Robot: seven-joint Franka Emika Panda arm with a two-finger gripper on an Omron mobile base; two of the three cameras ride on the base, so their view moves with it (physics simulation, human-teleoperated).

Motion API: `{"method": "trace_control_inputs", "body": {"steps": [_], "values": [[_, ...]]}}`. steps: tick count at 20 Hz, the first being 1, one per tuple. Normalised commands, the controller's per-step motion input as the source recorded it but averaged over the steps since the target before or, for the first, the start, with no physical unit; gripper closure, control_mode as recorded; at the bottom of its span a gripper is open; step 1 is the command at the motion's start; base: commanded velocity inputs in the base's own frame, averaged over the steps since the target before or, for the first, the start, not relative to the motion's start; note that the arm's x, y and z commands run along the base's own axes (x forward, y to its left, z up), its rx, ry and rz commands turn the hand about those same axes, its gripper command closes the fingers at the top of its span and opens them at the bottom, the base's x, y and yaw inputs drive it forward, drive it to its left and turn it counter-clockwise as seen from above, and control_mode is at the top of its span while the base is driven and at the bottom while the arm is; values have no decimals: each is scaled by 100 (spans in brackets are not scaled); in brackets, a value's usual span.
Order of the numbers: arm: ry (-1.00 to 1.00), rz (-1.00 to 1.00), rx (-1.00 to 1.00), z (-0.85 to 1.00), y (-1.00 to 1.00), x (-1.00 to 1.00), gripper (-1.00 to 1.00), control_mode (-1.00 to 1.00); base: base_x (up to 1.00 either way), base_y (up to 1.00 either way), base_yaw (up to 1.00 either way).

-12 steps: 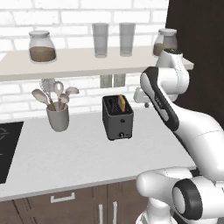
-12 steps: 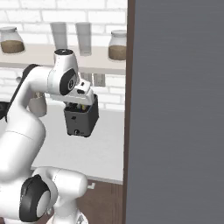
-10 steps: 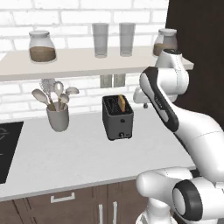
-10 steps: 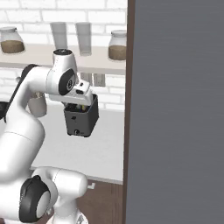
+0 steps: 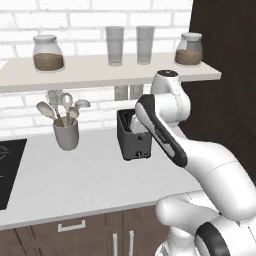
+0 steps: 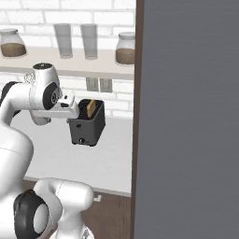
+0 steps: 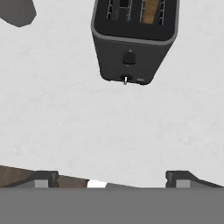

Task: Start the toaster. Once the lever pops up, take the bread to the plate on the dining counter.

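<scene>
So the arm has swung in front of the toaster (image 5: pixel 134 136) compared with a moment ago: in the left base view it used to stand off to the right with the whole toaster showing, and now its forearm crosses the toaster's right side. In the right base view the hand has come off the toaster's top and sits at its left edge, so the bread (image 6: pixel 91 108) peeking out of the slot is easier to see.

Nearest in the hand view: the gripper (image 7: pixel 112 177), with its two dark fingertips (image 7: pixel 46 176) low in the picture and well apart, so the jaws are open with nothing between them. They hang over bare white worktop (image 7: pixel 65 118), short of the toaster.

Further on, the toaster stands upright on that worktop with its narrow front panel facing the hand. The lever (image 7: pixel 128 57) is a small dark tab about halfway up that panel. Bread sits down in the right-hand slot as the hand view shows it; the other slot looks dark, can't tell more.

Off to the left in the left base view there's a grey utensil crock (image 5: pixel 66 134) with spoons, well apart from the toaster, and a black hob (image 5: pixel 7 170) at the edge.

Farthest back, a shelf (image 5: pixel 100 72) on the brick wall carries two jars and two glasses
</scene>
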Motion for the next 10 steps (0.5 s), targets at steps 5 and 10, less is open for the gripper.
{"method": "trace_control_inputs", "body": {"steps": [5, 10], "values": [[-6, 4, 0, -52, 47, 27, -100, -100, 0, 0, 0], [-4, 1, -1, -44, 24, 51, -100, -100, 0, 0, 0]]}}
